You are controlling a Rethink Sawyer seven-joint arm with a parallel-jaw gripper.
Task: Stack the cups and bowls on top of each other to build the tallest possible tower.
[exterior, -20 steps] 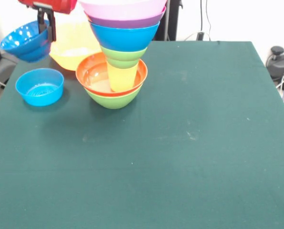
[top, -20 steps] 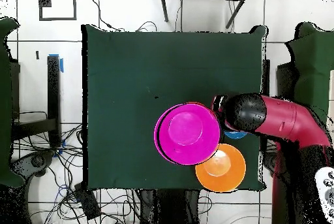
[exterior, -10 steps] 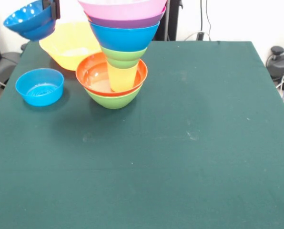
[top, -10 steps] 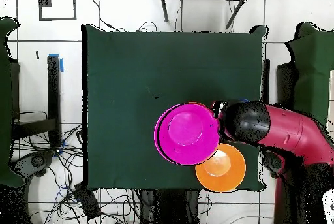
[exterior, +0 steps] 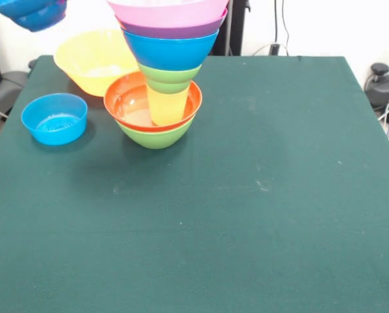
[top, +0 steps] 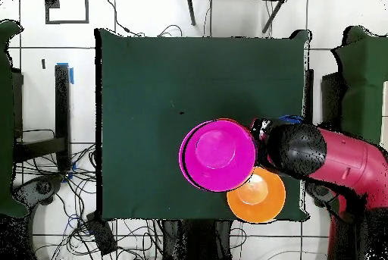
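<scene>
One blue bowl (exterior: 30, 13) has climbed almost out of my front view since a second ago; hand hidden, grip state unreadable. Tower (exterior: 165, 72) stands on the desk (exterior: 260, 195), presumably awaiting it

The table (exterior: 260, 195) is covered with a dark green cloth. Three items rest directly on it:

- A medium green bowl (exterior: 156, 137), the base of the tower (exterior: 165, 65).
- A large orange-yellow bowl (exterior: 93, 62), just behind and to the left of the tower in the front view.
- A small light-blue bowl (exterior: 54, 118), near the left edge.
</scene>
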